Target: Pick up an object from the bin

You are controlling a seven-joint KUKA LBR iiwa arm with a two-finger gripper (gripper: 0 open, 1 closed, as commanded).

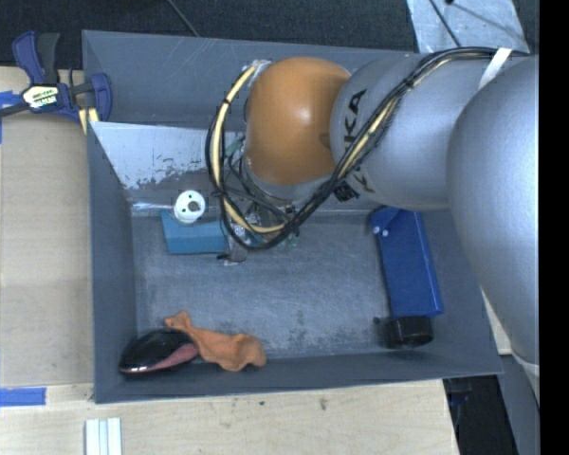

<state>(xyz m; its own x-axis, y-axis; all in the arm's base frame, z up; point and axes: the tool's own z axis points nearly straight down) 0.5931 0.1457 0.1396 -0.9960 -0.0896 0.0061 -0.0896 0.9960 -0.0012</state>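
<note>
Orange cover (294, 121) on the wrist hides most of the gripper (233, 250), which hangs at the right end of a light-blue block (192, 237) near the back wall of the bin (109, 282). Whether the claw is spread or pressed together, I cannot tell. A white ring (189, 206) sits on the block. A blue box (408, 263) lies at right. An orange rag (223, 347) touches a black lump (150, 354) at front left.
</note>
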